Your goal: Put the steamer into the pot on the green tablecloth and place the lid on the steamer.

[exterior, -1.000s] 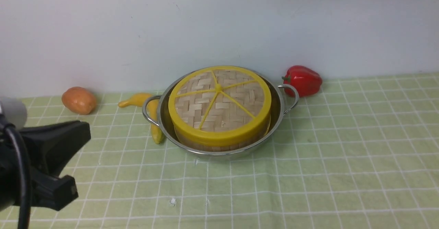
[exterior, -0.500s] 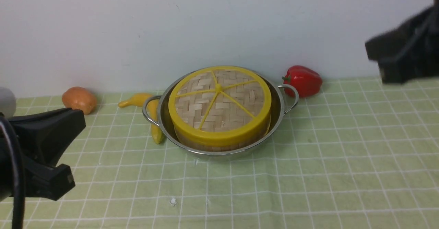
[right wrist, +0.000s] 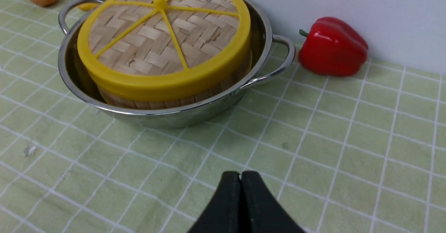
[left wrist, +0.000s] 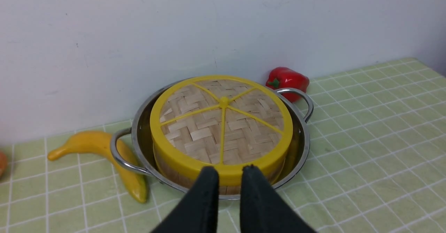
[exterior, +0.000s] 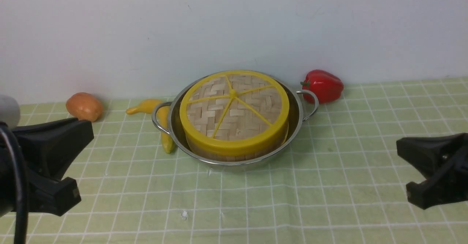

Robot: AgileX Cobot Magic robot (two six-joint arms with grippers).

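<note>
Seeing the lid (exterior: 234, 109) capping the steamer (exterior: 234, 152) in the pot (exterior: 298, 125), we judge the job done: left gripper (left wrist: 228, 168) slightly parted at eight o'clock, right gripper (right wrist: 240, 173) pinched empty at four, just park.

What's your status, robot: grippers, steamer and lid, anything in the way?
Left gripper slightly open, empty; right gripper shut, empty. Lid on steamer, steamer in pot. Banana touches pot; nothing blocking.

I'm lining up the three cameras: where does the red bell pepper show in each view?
Front view: red bell pepper against the wall, right of the shiny steel pot.
Left wrist view: upper right of centre, behind the pot's handle.
Right wrist view: upper right, near the wall.
Shared landmark: the pot handle nearest the pepper.
</note>
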